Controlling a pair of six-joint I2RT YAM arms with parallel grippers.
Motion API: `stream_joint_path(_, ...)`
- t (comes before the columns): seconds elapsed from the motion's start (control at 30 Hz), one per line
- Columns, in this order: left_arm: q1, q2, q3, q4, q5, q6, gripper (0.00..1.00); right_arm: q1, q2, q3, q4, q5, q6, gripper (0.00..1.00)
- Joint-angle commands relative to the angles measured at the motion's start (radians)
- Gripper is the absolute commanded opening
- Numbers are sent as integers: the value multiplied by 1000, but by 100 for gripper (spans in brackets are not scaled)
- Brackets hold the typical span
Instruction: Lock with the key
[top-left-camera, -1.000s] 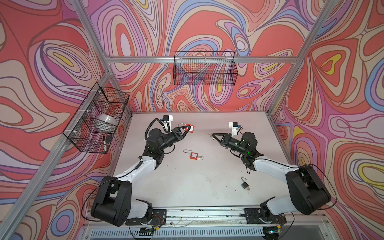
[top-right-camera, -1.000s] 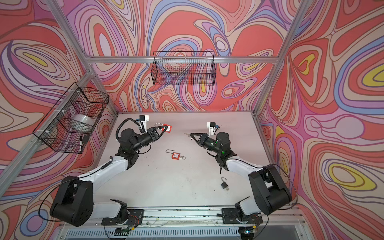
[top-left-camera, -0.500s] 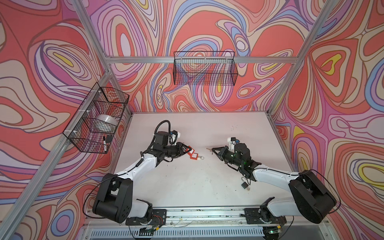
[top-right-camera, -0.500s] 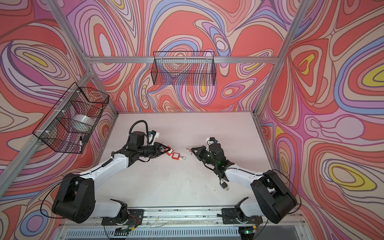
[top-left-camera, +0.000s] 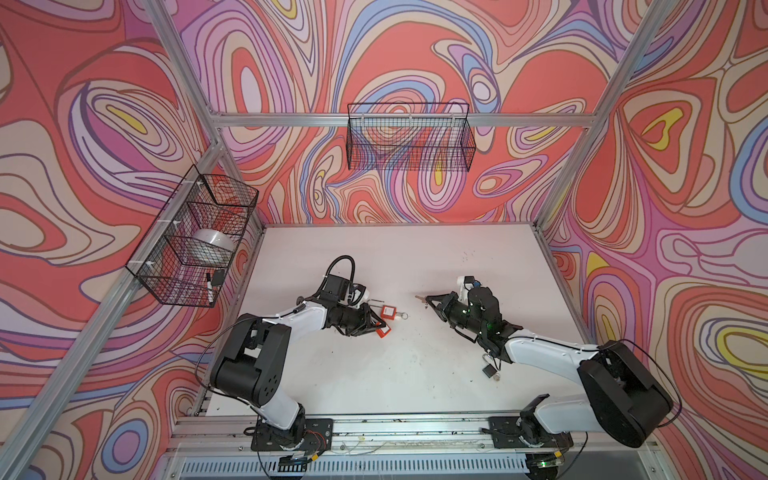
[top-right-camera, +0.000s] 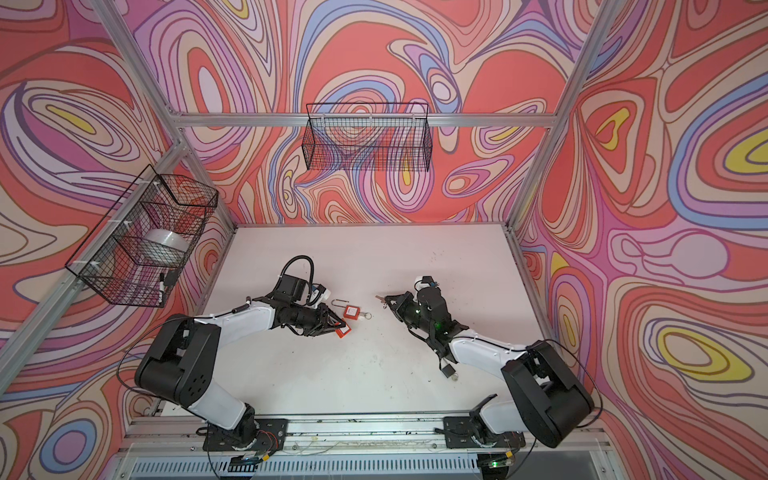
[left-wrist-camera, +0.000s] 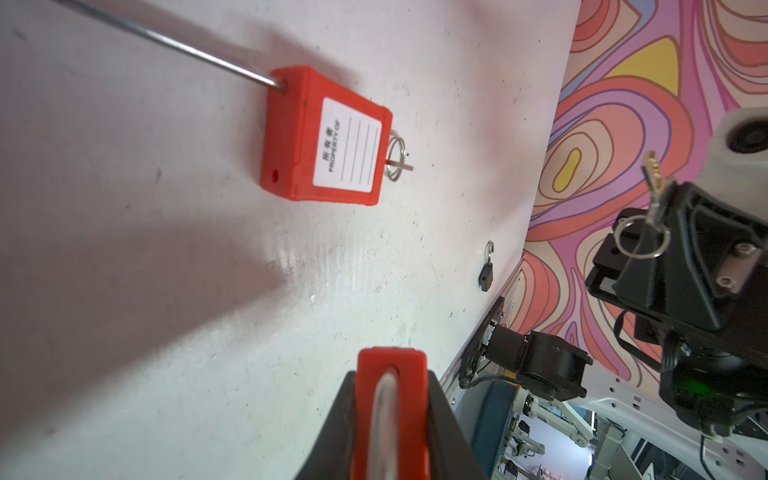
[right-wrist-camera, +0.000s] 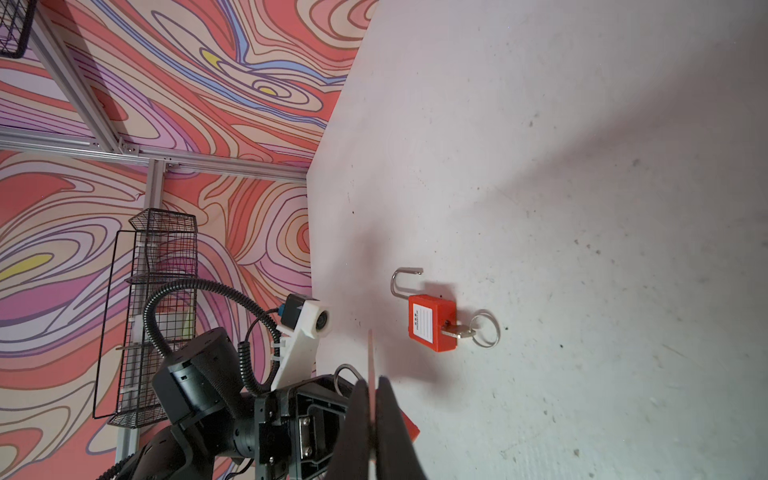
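Note:
My left gripper (top-left-camera: 376, 326) is shut on a red padlock (left-wrist-camera: 390, 415), whose body sits between the jaws low over the table. Just beyond it a second red padlock (top-left-camera: 388, 311) (left-wrist-camera: 324, 137) lies flat, shackle open, with a key and ring in its keyhole (right-wrist-camera: 457, 332). My right gripper (top-left-camera: 432, 301) (right-wrist-camera: 372, 382) is shut on a brass key (left-wrist-camera: 652, 174) (right-wrist-camera: 370, 353) whose blade sticks out past the fingertips, its ring hanging beside them. That key points towards the left gripper across a gap of bare table.
A small black padlock (top-left-camera: 491, 370) (top-right-camera: 449, 371) with its shackle open lies by the right forearm. A wire basket (top-left-camera: 409, 141) hangs on the back wall. Another wire basket (top-left-camera: 195, 241) on the left wall holds a roll of tape and a marker.
The left gripper came down and nearer with its red padlock, ending beside the padlock on the table. The right gripper lowered with the key, then held still.

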Motion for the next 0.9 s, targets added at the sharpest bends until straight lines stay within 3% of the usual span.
stream_joint_path(0.0,-3,40,-3,-22,24,40,0,5,-25,3,-16,19,-1,0)
stream_joint_path(0.27,-7,103,-10,-38,10,67,0,5,-23,7,-25,23,-3,0)
stream_joint_path(0.33,-7,113,-3,-57,0,80,13,5,-22,6,-26,23,-5,0)
stream_joint_path(0.4,-6,125,9,-86,-15,96,18,5,-22,7,-26,22,-5,0)
stream_joint_path(0.53,-6,131,18,-92,-43,96,37,5,-28,5,-33,26,-5,0)
stream_joint_path(0.87,-6,127,82,-210,-145,124,61,7,-48,-8,-45,44,-5,0)
